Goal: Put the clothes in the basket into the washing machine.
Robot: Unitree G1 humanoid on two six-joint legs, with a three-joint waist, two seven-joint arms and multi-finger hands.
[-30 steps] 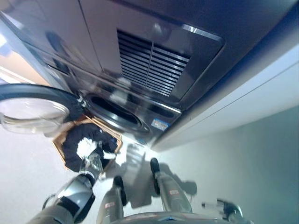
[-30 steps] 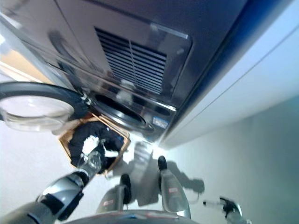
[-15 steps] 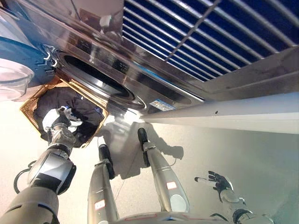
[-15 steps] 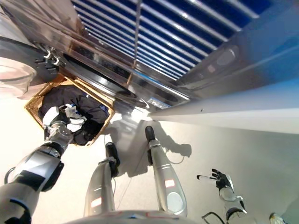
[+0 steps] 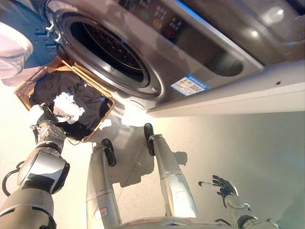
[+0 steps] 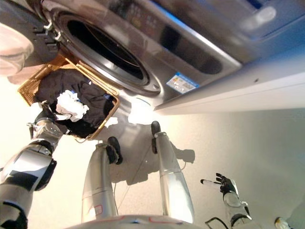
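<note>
While the left hand [image 6: 46, 119] sits at the near rim of the wicker basket [image 6: 33, 83], its fingers reach into the dark clothes [image 6: 88, 102] beside a crumpled white garment [image 6: 70, 105]; whether they have closed on any cloth cannot be told, since the tips are buried in the fabric. All the laundry seen lies in the basket, which stands on the floor just below and to the left of the washing machine [image 5: 200, 52], touching or nearly touching its front. Drum opening [image 5: 107, 52] is dark and looks empty; door [image 5: 14, 43] swung wide to the left, above the basket. Right hand [image 5: 223, 187] hangs well apart at the lower right, fingers spread, holding nothing. Judgement: step in hand is the first grab. To do it well, sink the fingers deep enough to gather a full fold, lift clear of the basket rim before swinging right, and pass under the open door so nothing trails or snags on the hinge.
</note>
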